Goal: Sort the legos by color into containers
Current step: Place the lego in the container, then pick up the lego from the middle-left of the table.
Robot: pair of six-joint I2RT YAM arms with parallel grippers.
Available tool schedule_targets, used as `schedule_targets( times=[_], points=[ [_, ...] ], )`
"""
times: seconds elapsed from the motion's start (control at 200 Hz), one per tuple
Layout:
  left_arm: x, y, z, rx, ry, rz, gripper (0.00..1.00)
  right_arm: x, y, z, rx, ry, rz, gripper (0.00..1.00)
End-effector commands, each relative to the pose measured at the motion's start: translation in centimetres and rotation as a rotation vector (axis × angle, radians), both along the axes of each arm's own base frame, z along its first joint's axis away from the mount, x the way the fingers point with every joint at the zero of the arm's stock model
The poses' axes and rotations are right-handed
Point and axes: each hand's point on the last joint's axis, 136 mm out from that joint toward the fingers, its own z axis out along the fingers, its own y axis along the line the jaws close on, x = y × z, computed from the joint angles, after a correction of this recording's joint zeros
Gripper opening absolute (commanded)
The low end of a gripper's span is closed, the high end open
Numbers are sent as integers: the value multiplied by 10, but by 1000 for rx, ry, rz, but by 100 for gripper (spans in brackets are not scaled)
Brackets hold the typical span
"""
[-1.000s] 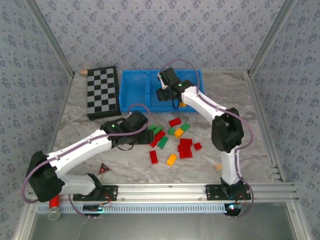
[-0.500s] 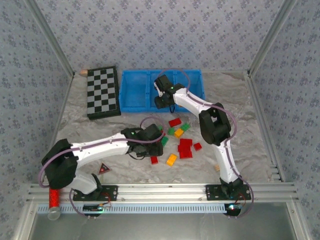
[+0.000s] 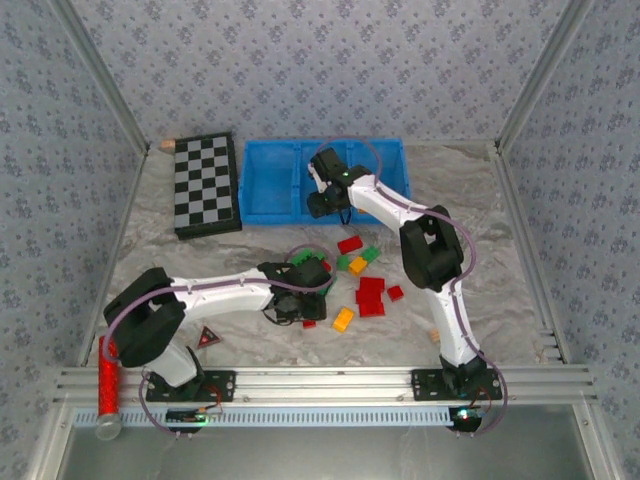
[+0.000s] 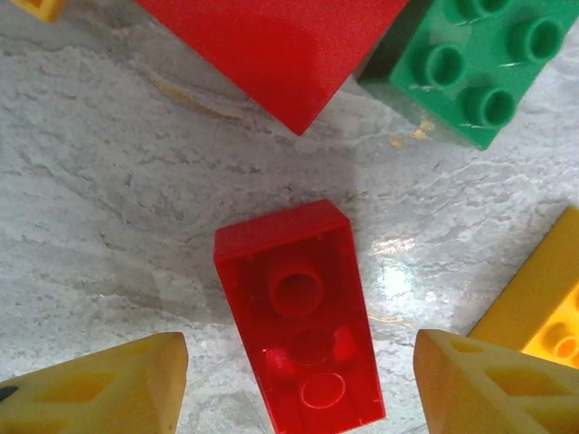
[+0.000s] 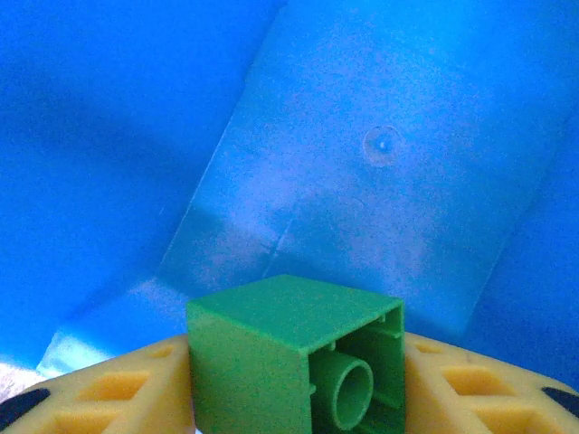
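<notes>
1. With the right claw [image 5: 296,380], grips a green brick [image 5: 271,344] between both yellow fingers [image 5: 109,389], hollow underside turned toward the wrist camera.
2. Hangs with that brick over the middle compartment of the blue tray [image 3: 270,185].
3. With the left claw [image 4: 298,389], stands open above the desk [image 4: 109,199], on the near side of the tray and well apart from it.
4. Straddles a red brick [image 4: 298,316] lying studs-down between the fingertips, touching neither.
5. Has other loose legos [image 3: 365,290] scattered on the desk near the tray: red, green, orange-yellow.
</notes>
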Motion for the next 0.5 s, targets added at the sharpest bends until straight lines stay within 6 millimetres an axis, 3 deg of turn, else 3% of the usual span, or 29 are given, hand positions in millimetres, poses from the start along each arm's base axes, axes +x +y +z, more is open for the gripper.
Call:
schedule_targets(
  times=[0.0, 0.25, 0.495],
  points=[
    [-8, 3, -10, 13, 30, 3, 67, -13, -1, 31, 14, -12, 30, 55],
    [-12, 4, -22, 36, 66, -3, 66, -17, -2, 36, 9, -8, 34, 63],
    [-18, 7, -33, 67, 114, -6, 55, -23, -8, 54, 20, -35, 34, 64]
  ],
)
